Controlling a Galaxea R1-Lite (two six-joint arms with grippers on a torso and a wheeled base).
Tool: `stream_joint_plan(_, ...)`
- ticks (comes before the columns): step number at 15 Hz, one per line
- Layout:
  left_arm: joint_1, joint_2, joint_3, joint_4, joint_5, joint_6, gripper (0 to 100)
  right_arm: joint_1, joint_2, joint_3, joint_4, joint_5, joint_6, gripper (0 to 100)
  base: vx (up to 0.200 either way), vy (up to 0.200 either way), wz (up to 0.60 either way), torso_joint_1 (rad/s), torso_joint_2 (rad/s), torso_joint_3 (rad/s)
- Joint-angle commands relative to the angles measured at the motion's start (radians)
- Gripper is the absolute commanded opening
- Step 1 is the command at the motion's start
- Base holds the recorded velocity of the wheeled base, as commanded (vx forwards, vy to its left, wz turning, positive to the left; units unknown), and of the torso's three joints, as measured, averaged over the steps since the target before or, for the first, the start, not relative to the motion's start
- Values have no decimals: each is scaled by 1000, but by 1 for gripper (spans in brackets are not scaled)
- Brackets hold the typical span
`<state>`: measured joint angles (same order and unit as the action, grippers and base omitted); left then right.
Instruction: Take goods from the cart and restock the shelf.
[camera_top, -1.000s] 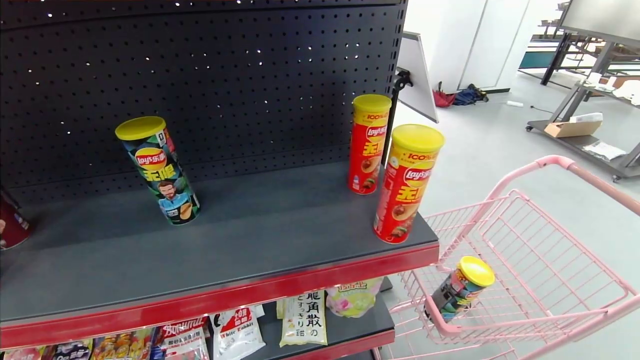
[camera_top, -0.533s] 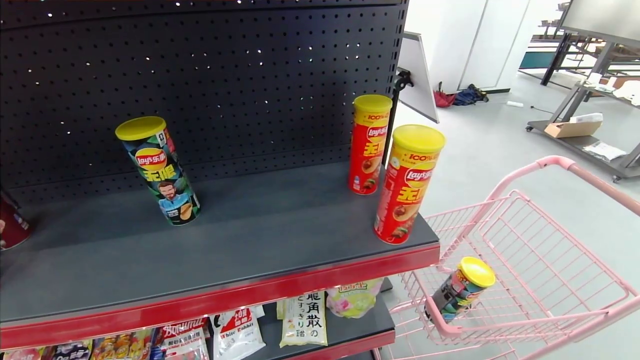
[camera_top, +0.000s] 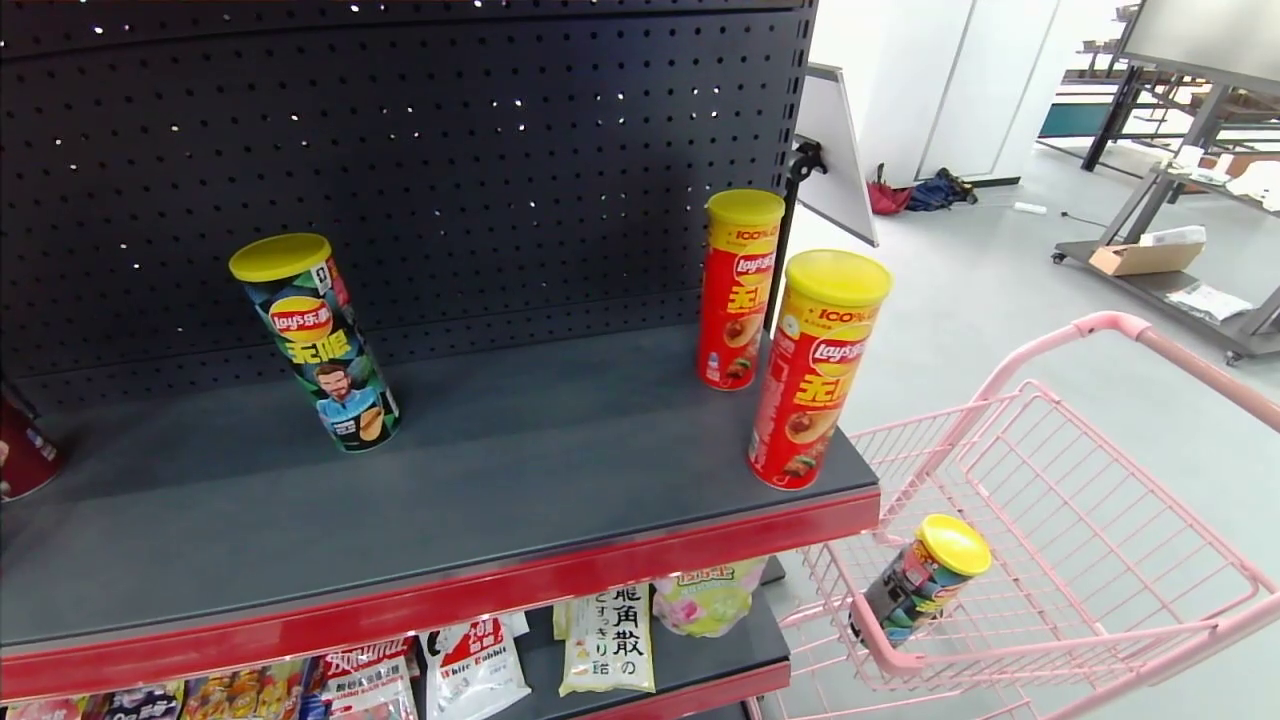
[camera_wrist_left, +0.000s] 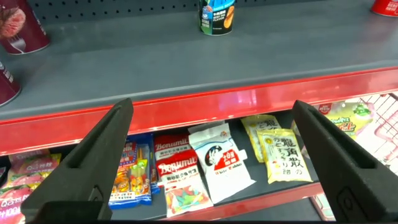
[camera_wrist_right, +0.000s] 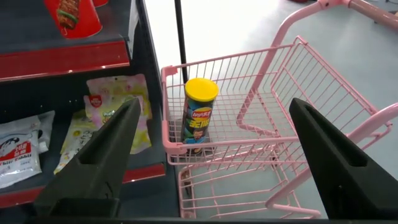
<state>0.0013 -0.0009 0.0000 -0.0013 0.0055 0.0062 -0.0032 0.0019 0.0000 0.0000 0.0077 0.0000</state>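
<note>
Fetching looks to be the step in hand: the right gripper (camera_wrist_right: 214, 106), fingers spread wide like the left gripper (camera_wrist_left: 212, 104), must lower around the dark, yellow-lidded cylindrical chip can (camera_top: 922, 580) in the pink wire cart (camera_top: 1105, 322), lower right of the head view.

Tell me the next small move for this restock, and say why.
Probably ease the right gripper toward the yellow-lidded can in the pink cart. The jaws are open and empty, the can sits in line between them but farther off, and it is the only item seen in the cart to go on the shelf.
</note>
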Motion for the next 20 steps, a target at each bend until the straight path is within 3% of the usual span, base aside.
stream_joint_plan(1,0,1,0,0,1,0,100,0,0,0,0,0,0,100,0,0,0,0,0,0)
stream_joint_plan(20,0,1,0,0,1,0,100,0,0,0,0,0,0,100,0,0,0,0,0,0)
